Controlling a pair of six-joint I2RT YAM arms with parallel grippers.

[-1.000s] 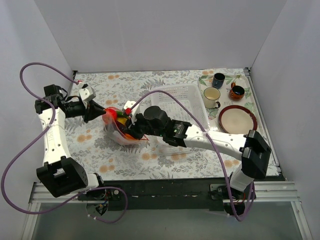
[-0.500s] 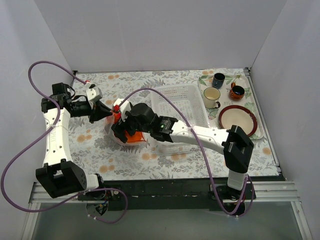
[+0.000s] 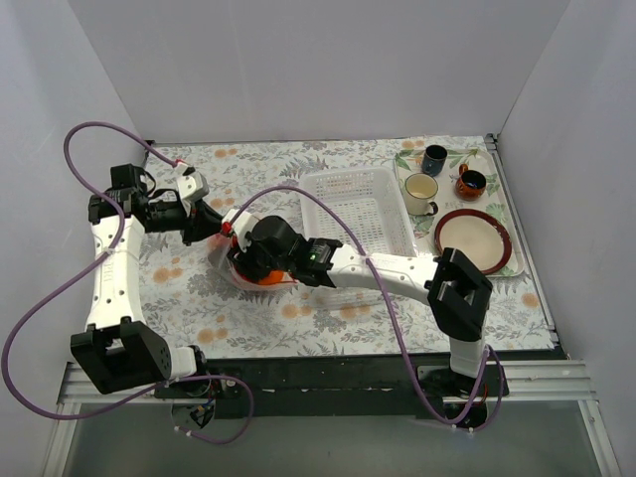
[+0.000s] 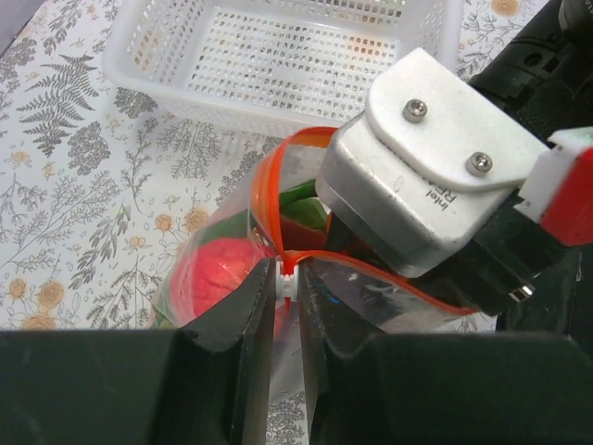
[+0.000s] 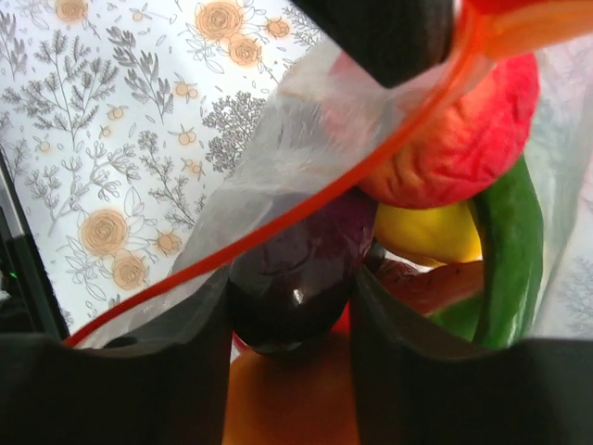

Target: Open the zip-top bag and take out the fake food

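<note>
The zip-top bag [image 3: 231,270] lies on the floral cloth left of the basket, its red-orange zip strip [image 4: 278,181] pulled open. My left gripper [image 4: 288,289] is shut on the bag's white slider at the end of the strip; it also shows in the top view [image 3: 213,227]. My right gripper [image 5: 289,289] reaches inside the bag's mouth, its jaws closed on both sides of a purple eggplant [image 5: 298,248]. Around it lie more fake food: a red ball [image 5: 463,139], a yellow piece [image 5: 431,232], a green pepper [image 5: 505,250] and an orange piece [image 5: 287,399].
A white perforated basket [image 3: 358,211] stands right of the bag. At the back right a tray holds a cream mug [image 3: 420,192], a dark blue mug [image 3: 433,159], an orange mug [image 3: 470,182] and a red-rimmed plate [image 3: 473,239]. White walls enclose the table.
My right arm has swung left and pushed its gripper down into the bag's mouth. My left gripper has shifted a little right, still holding the bag's zip end.
</note>
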